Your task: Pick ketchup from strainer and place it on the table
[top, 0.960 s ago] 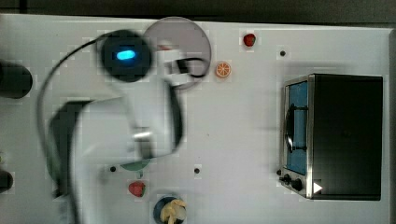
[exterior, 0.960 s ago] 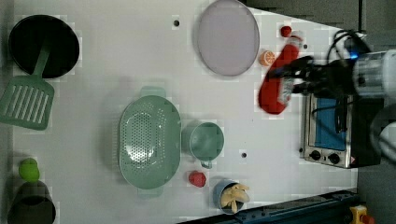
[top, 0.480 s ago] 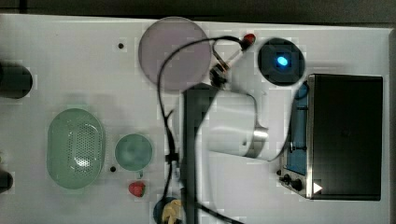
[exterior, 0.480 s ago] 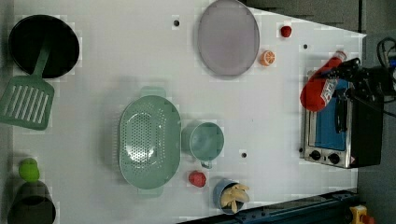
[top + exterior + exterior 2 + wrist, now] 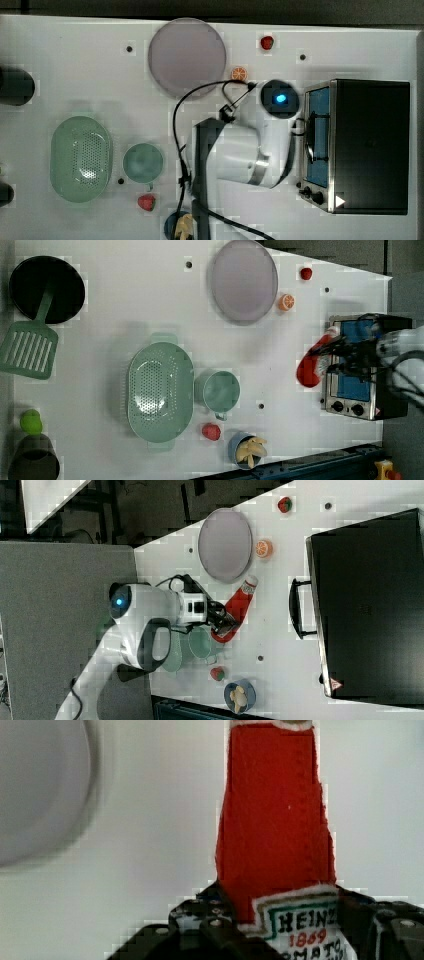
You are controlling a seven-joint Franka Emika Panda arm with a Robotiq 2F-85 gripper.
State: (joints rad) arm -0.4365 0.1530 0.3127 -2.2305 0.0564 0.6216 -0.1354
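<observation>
One table (image 5: pixel 125 330), white, bare patch below me | strainer (image 5: pixel 160 391) empty, far to the left view's left | ketchup (image 5: pixel 239 608) in my claw (image 5: pixel 222 622), clamped across its label, near the oven (image 5: pixel 365 370) | risk: bottle tips or rolls if released too high.

Bare table (image 5: pixel 280 365) beside oven (image 5: pixel 357 365)

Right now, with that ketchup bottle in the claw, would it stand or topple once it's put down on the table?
Probably topple. The ketchup is tall and narrows toward its white cap, so standing it looks chancy. The gripper holds it near the labelled end, tilted, so it would likely land on its side. Its rounded body might then roll a little on the smooth table.
</observation>
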